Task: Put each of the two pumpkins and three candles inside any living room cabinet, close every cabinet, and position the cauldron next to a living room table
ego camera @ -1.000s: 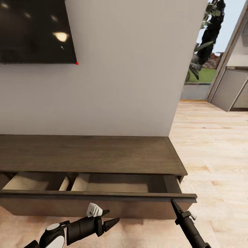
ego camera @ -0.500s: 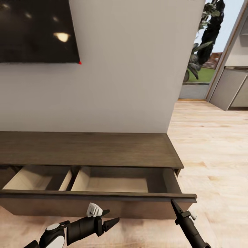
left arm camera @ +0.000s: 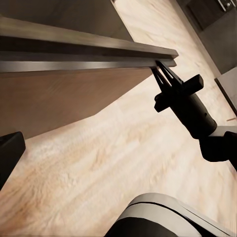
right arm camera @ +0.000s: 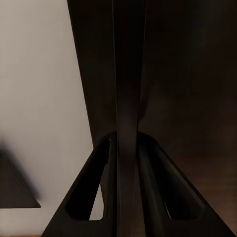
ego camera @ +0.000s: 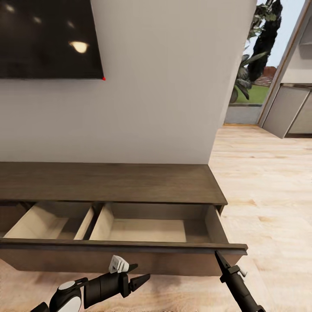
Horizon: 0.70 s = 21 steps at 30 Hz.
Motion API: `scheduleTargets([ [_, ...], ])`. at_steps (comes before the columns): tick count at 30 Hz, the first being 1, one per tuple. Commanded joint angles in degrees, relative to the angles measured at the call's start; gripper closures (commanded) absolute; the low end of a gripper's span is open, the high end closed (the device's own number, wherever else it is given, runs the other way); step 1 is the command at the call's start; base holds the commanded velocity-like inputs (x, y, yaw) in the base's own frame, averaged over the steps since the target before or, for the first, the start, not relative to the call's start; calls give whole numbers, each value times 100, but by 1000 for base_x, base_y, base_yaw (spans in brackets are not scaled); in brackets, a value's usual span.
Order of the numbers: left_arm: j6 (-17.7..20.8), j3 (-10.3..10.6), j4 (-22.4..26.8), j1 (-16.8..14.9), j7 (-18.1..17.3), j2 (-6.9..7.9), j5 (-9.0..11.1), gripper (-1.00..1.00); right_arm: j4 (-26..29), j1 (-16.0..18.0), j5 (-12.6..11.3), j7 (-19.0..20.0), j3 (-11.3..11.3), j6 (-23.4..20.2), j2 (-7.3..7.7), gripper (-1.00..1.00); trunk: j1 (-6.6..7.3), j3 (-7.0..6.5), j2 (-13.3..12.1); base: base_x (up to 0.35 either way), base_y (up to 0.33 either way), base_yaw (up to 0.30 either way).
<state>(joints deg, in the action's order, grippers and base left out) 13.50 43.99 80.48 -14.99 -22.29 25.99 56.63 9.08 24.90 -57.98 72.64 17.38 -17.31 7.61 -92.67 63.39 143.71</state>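
**Right claw pinched on the open drawer's lip**

Nearest, the left claw [ego camera: 143, 280] hung low over the floor [ego camera: 268, 182], just before the drawer front [ego camera: 108, 260]; whether it was spread or pressed together I cannot tell. At the drawer's right end the right claw [ego camera: 218, 256] was pinched on the front's upper lip. Beyond, the cabinet [ego camera: 108, 182] stood against the wall [ego camera: 160, 95], its drawer out, two tan compartments bare. A television [ego camera: 43, 39] hung far left.

Right gripper [ego camera: 217, 255] is being held closed, fingers pointed up; left gripper [ego camera: 143, 279] is being held level, pointing right.
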Motion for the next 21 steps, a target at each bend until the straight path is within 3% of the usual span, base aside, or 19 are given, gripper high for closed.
scheduleTargets([
  [1, 38, 4, 3, -3, -3, 4, 60, -100, 7, 5, -100, 57, 99, -111, 3, 100, 3, 4, 3, -72, 0, 0],
  [21, 47, 5, 5, -3, -46, 8, 41, -100, 7, 6, -100, 57, 99, -107, 3, 100, 3, 4, 3, -45, 0, 0],
])
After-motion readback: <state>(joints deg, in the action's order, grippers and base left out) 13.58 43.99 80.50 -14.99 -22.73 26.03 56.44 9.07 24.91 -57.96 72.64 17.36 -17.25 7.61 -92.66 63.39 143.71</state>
